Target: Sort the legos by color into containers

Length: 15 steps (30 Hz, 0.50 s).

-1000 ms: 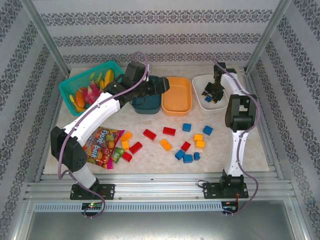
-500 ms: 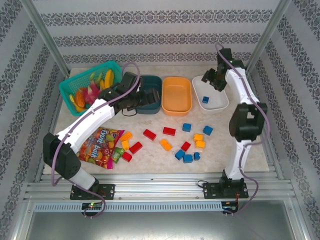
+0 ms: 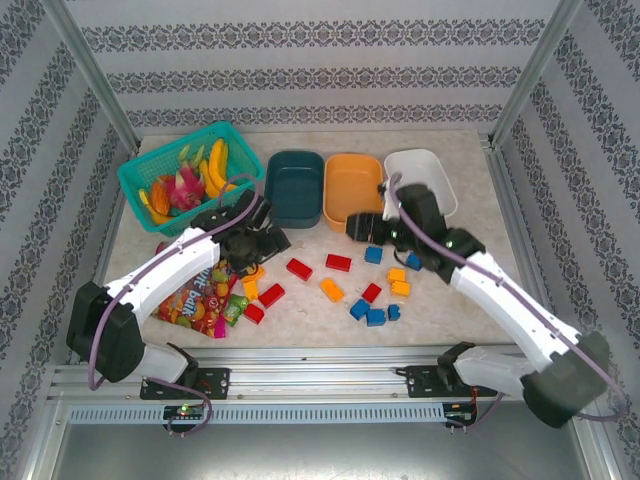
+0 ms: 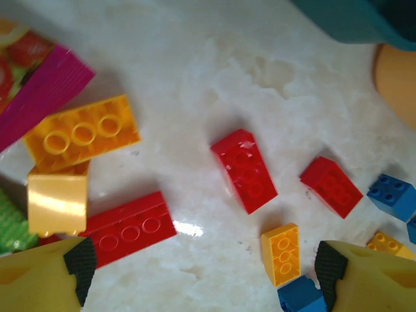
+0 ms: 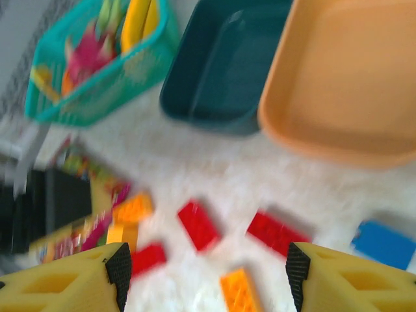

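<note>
Left gripper: spread wide with nothing between the pads. I have it low over the bricks beside the bag, on the left half of the table.
Right gripper: also spread and empty, hanging mid-table just in front of the orange tub.
Bricks: loose on the near half of the table, from the bag across to the right arm. Red, orange and blue are mixed, and a few are touching.
Tubs: teal tub, orange tub and white tub stand side by side along the far edge.
Handling: I take the bricks to be light, rigid and slick. They won't crush, but one could skid or pop out of a corner pinch.
Hold: pads square across the two long flat sides.
Easy pick: the skewed red brick lies alone, with room on both long sides.
Awkward pick: the long red brick is crowded by an orange brick.
Room: the bag and the basket in the far left corner hem in my left arm. The two grippers are near each other at mid-table, so I'd move one at a time. Each drop also has to clear a tub rim.
</note>
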{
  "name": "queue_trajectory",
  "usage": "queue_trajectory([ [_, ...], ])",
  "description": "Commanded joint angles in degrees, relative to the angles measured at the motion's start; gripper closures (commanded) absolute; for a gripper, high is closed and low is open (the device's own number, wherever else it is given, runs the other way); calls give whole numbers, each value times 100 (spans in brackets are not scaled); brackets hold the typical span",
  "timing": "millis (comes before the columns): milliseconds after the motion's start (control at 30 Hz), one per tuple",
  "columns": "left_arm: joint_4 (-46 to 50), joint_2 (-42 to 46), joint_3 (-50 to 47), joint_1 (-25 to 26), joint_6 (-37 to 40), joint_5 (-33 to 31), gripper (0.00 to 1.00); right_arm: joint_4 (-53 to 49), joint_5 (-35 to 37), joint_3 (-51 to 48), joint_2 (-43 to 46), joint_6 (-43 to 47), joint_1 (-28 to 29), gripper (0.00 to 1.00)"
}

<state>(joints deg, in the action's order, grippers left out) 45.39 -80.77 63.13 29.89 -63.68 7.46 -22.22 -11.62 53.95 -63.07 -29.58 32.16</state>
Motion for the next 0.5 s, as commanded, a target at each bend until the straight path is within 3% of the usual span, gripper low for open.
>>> queue_trajectory([
  [0,476,324,-255,-49,-777,36,13,361,57,-543,631,204,560,33],
  [167,940,806,-872,99,-1472,50,18,149,149,-960,975,19,815,35],
  [267,735,1302,-1588,230,-2165,84,25,291,-76,-1092,862,22,810,35],
  [467,66,1802,-2432,364,-3159,-69,30,680,-834,-1243,477,189,966,35],
])
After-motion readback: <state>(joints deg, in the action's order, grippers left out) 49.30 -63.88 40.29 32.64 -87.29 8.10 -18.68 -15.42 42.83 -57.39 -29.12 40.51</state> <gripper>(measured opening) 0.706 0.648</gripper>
